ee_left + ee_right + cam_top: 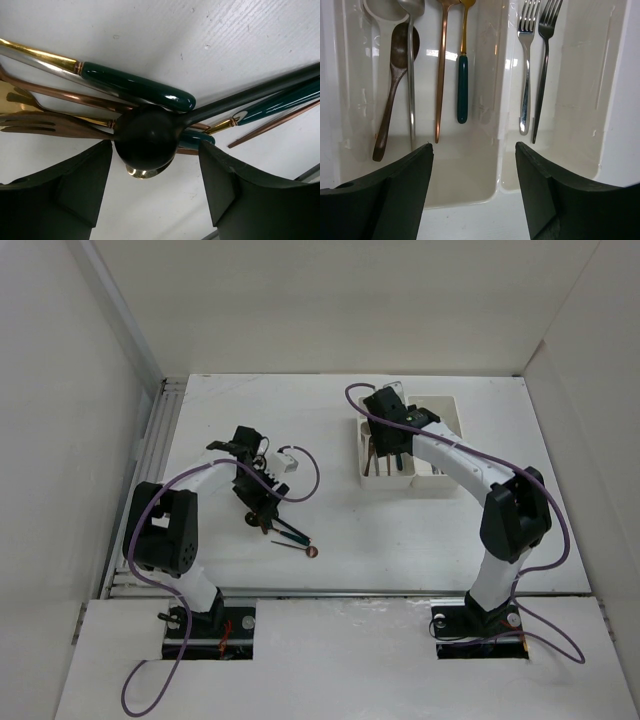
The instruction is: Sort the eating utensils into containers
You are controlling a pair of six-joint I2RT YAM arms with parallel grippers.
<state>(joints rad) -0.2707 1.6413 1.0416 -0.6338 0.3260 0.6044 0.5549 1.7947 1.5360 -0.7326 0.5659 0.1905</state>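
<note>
Fingers (70, 195) of the left gripper (155, 160) are spread wide on either side of the round bowl of a black spoon (145, 140). It is unclear whether they touch it. The spoon lies on top of a crossed heap of utensils (288, 532) on the white table (400, 530), among them a teal-handled piece (135, 87), a copper fork (45, 125) and a gold spoon bowl (142, 172) underneath.

Well to the right, the right gripper (474, 150) hangs with its fingers (570, 200) apart and holding nothing, above the two joined white bins (445, 415). The left bin (470, 185) holds five pieces, lying lengthwise:
- a white spoon
- a dark brown spoon (395, 75)
- a silver spoon (411, 60)
- a copper handle (440, 75)
- a gold piece with a teal handle (463, 85)

The right bin (580, 100) holds a silver fork (526, 65) and a dark fork (542, 75) side by side.
</note>
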